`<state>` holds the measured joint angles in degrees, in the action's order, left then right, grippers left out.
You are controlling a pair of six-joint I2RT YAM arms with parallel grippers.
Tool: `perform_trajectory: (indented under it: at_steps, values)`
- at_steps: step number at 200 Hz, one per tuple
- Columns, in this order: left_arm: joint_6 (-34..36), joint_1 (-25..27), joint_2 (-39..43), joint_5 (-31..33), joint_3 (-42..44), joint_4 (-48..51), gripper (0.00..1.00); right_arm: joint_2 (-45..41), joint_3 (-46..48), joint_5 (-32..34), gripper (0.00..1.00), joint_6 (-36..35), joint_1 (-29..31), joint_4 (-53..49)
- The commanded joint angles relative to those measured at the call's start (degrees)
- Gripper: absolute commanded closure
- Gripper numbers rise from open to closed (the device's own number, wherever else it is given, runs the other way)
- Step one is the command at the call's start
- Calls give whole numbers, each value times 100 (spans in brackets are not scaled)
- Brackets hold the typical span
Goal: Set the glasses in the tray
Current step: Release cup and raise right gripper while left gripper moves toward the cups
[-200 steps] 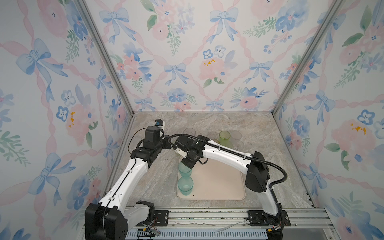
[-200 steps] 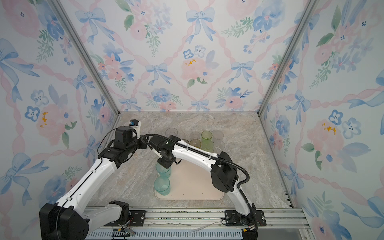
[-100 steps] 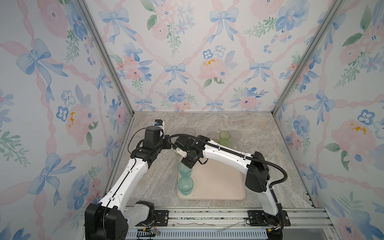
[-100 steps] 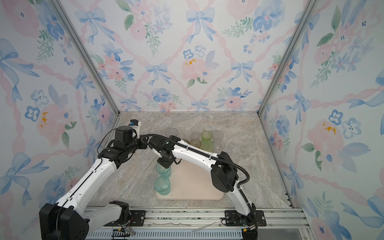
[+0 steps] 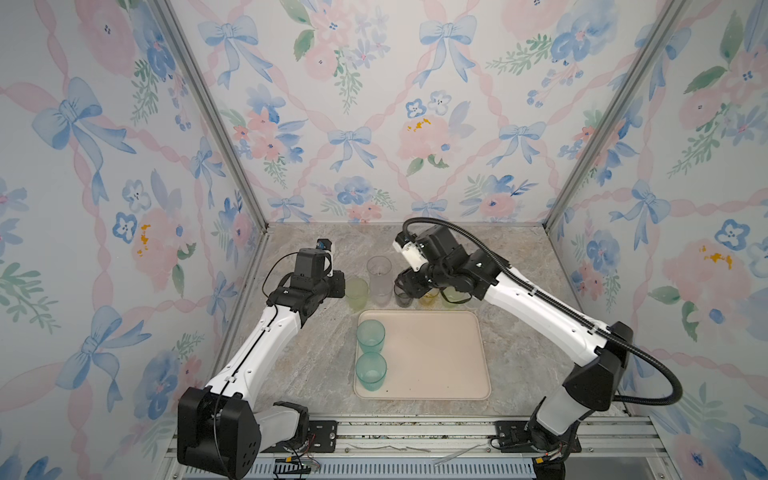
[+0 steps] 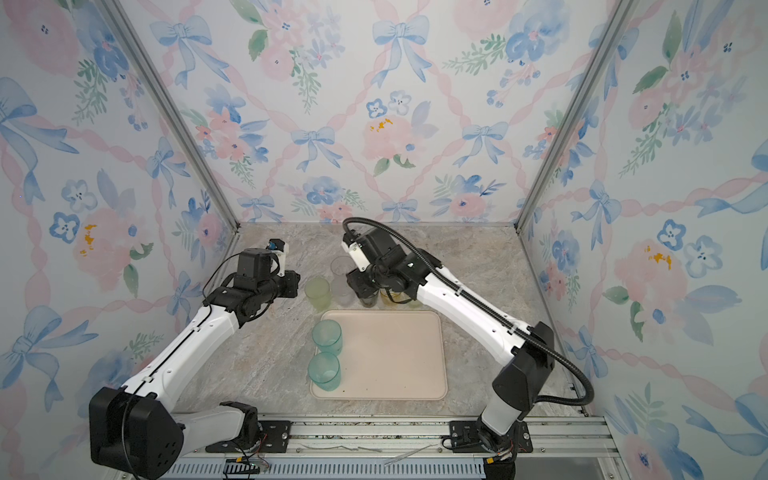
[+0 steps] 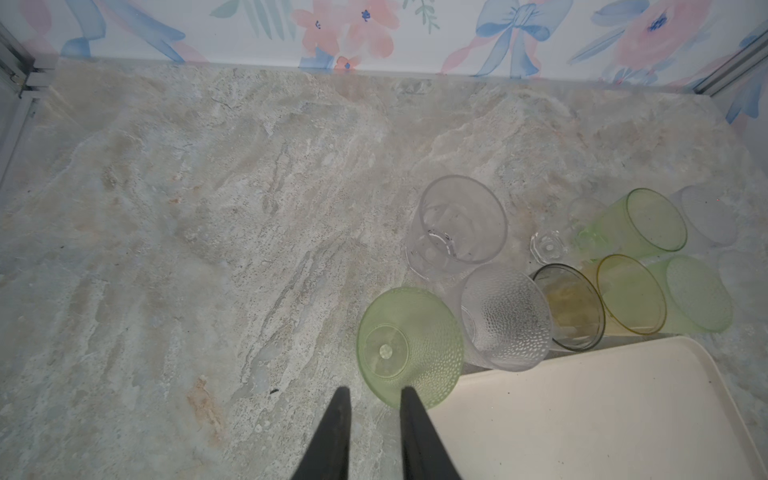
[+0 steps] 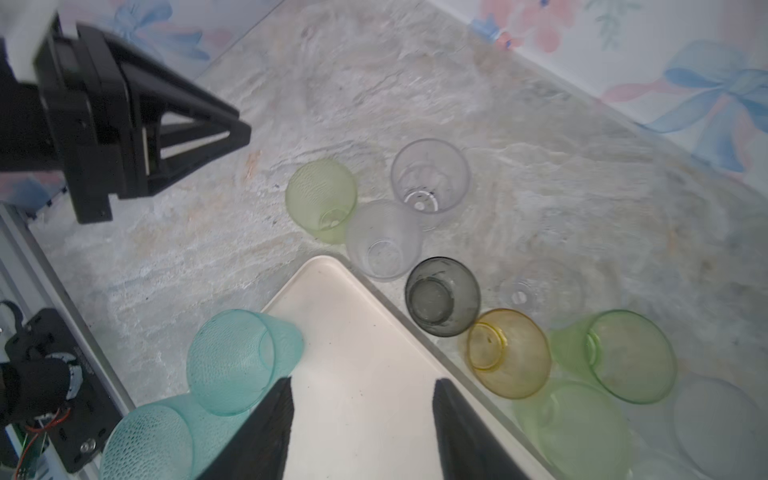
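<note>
Although two teal tumblers [image 5: 370, 336] stood inside the tray [image 5: 436, 353], one below the other along its left edge in both top views, most of the job looked undone. The rest of the glasses crowded the marble [image 5: 316, 365] just above the tray's upper rim: a yellow-green tumbler [image 7: 409, 345], a frosted clear tumbler [image 8: 384, 241], the smoky grey tumbler [image 8: 442, 296], the amber tumbler [image 8: 509, 353] and several more to their right. None of these lay in the tray. The left claw [image 7: 376, 392] showed a narrow gap with nothing in it, its tips just beside the yellow-green tumbler. The right claw [image 8: 361, 380] stood wide and empty over the tray's upper part, near the grey tumbler. By my reckoning, each remaining glass needed its own pick and carry.
</note>
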<state>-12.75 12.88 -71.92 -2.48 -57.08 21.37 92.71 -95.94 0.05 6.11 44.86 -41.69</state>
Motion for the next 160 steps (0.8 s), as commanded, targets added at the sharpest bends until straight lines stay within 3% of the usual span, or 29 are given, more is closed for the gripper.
perform_trajectory:
  at_steps: [1, 45, 119, 160]
  values:
    - [267, 161, -339, -156, -431, 417, 78, -324, 577, 8, 43, 362, -347, 369]
    - [494, 529, -1158, -98, -1289, 679, 78, -783, 1409, 33, 43, 528, -841, 504]
    - [640, 406, -3072, -323, -2986, 1047, 75, -1067, 1844, 10, 43, 463, -1221, 595]
    - [682, 403, -3729, -398, -3579, 1256, 73, -1210, 2065, -160, 43, 453, -1484, 718]
